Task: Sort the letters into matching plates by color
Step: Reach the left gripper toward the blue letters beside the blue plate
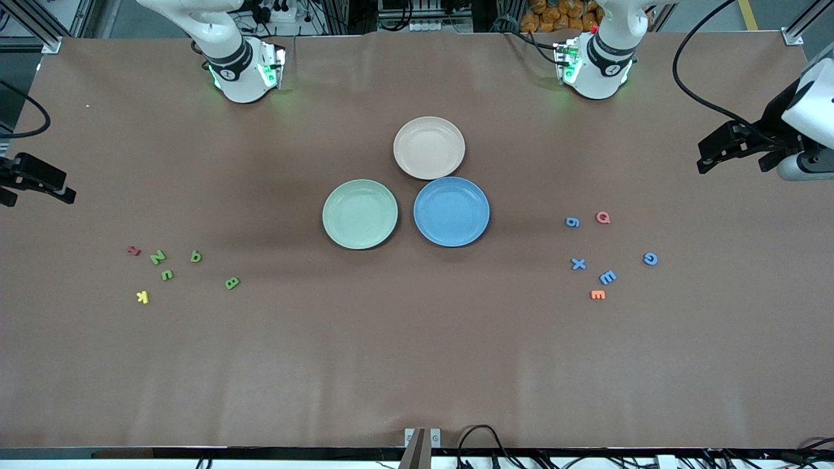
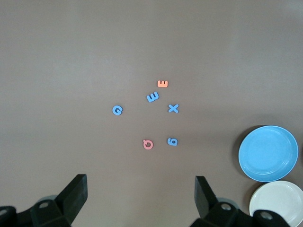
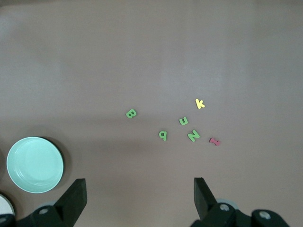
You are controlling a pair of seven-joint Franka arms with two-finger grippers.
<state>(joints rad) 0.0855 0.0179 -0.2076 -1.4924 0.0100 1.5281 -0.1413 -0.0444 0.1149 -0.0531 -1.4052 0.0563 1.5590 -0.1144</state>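
While both grippers, left gripper (image 2: 141,198) and right gripper (image 3: 139,198), wait spread wide and empty, green letters (image 1: 196,256) and blue letters (image 1: 607,277) flank the green plate (image 1: 359,213) (blue plate (image 1: 451,211) beside it); the foam is probably light and squashy, so pinch each piece across its flat sides.

Brown table (image 1: 417,365) with plates (image 1: 359,213), letters (image 1: 231,283)

Even overhead light, soft shadows, sharp focus.
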